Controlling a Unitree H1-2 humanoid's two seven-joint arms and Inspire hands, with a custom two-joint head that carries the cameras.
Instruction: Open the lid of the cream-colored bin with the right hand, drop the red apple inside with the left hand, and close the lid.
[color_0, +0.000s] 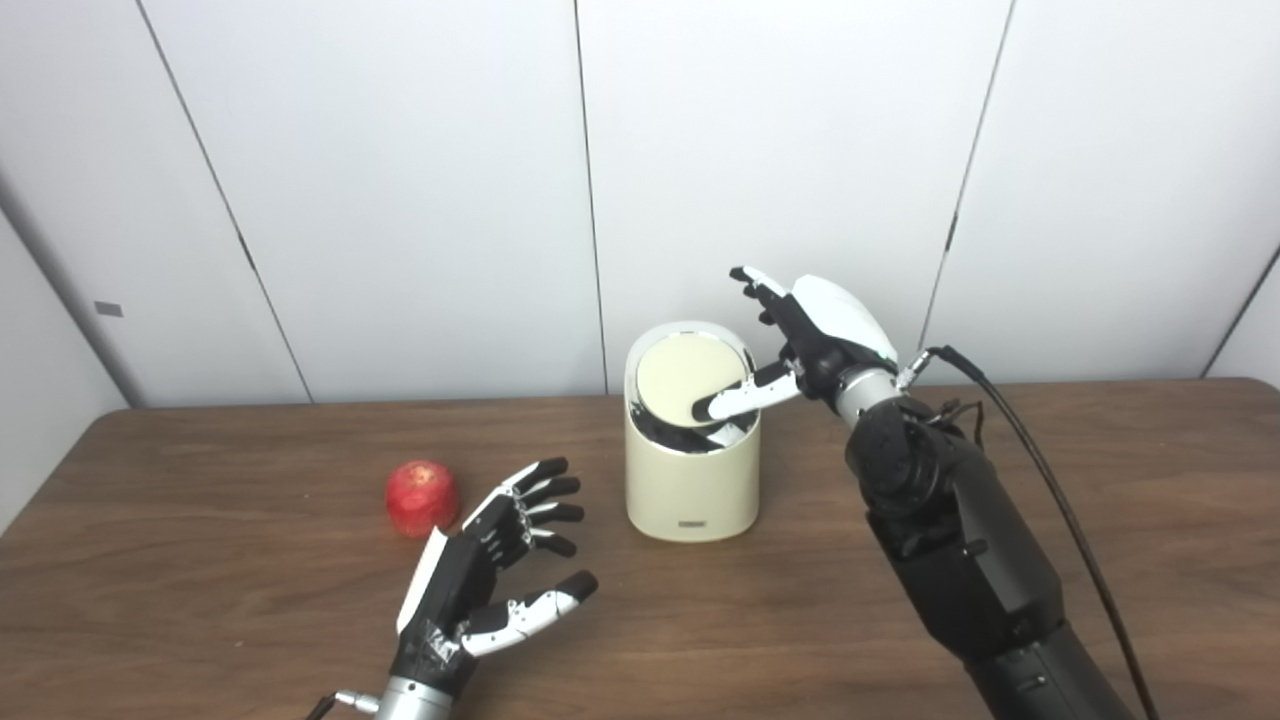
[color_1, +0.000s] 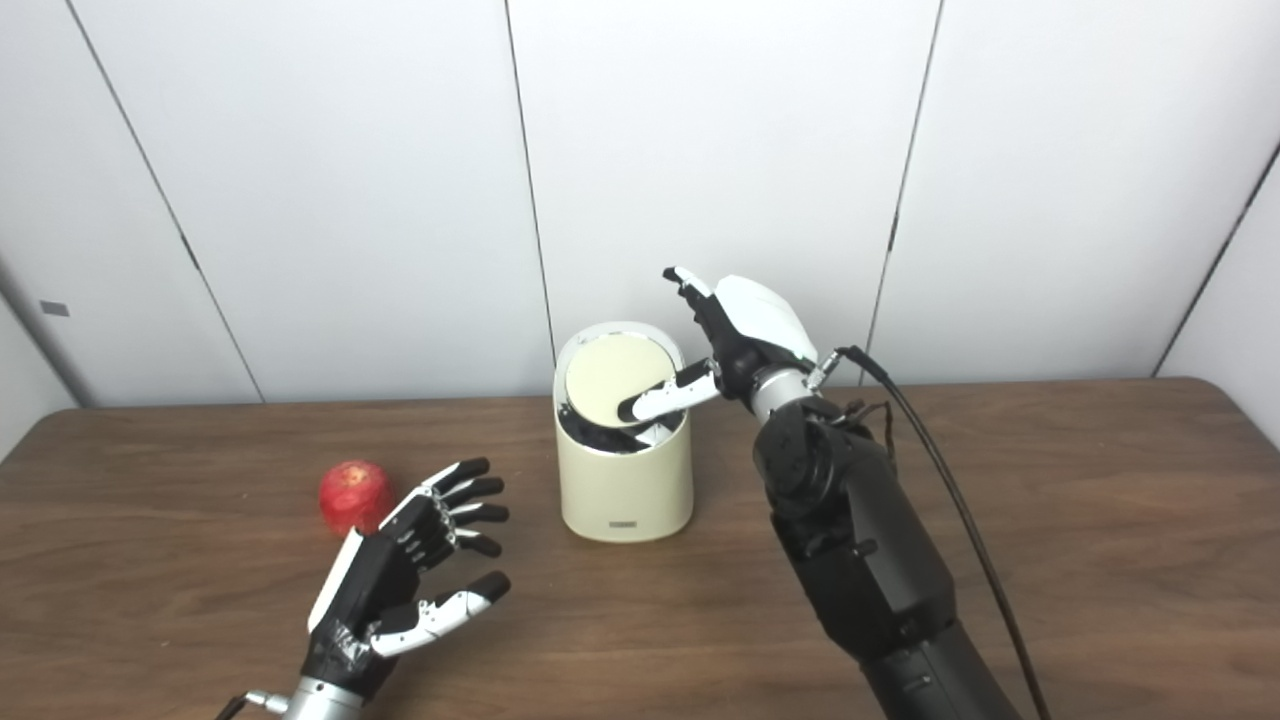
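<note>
we see our right hand spread open, its thumb on the tilted round lid of the cream-colored cylindrical bin, perhaps pressing its near edge. our left hand is splayed wide and empty beside the red apple, with bare brown wooden table around.

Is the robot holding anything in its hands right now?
No. The left hand is open beside the red apple, not touching it. The right hand only has its thumb on the tilted lid of the bin.
</note>
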